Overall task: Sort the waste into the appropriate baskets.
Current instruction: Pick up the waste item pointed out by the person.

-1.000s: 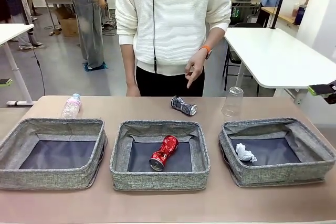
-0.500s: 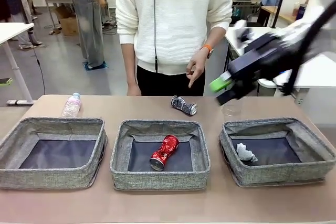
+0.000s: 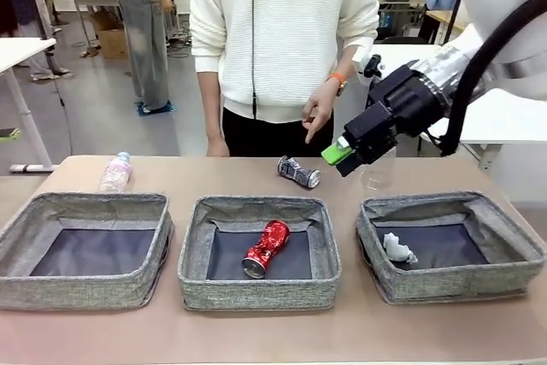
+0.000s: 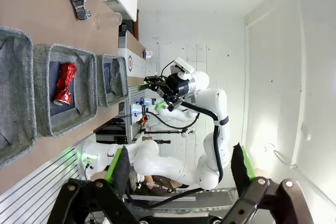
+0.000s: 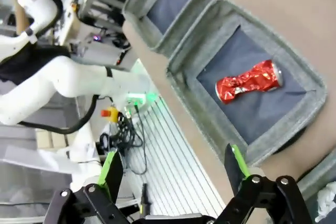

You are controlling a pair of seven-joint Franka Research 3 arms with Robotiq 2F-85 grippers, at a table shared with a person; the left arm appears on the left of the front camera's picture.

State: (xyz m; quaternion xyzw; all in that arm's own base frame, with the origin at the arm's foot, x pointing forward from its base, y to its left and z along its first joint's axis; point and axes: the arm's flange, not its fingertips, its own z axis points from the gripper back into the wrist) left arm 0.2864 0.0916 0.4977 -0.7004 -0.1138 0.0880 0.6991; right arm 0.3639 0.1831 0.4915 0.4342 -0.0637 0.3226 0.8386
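Observation:
Three grey woven baskets stand in a row: left (image 3: 85, 204), middle (image 3: 256, 208) and right (image 3: 453, 203). A crushed red can (image 3: 267, 248) (image 5: 249, 81) lies in the middle basket, and a white paper wad (image 3: 397, 248) in the right one. On the table behind them are a clear plastic bottle (image 3: 115, 172), a crushed black-and-silver can (image 3: 299, 172) and a clear cup (image 3: 377, 175). My right gripper (image 3: 343, 159) hangs open in the air just above and left of the cup, holding nothing. My left gripper (image 4: 178, 166) is open and empty, well away from the table.
A person in a white sweater stands at the far edge, one hand (image 3: 318, 113) hanging with a finger pointing down above the black-and-silver can. White tables (image 3: 453, 91) and other people are behind. A bare strip of tabletop (image 3: 273, 335) runs in front of the baskets.
My right arm has swung in from the right edge, leftward and down, its gripper now over the cup. Waste, baskets and the person's hand have stayed put.

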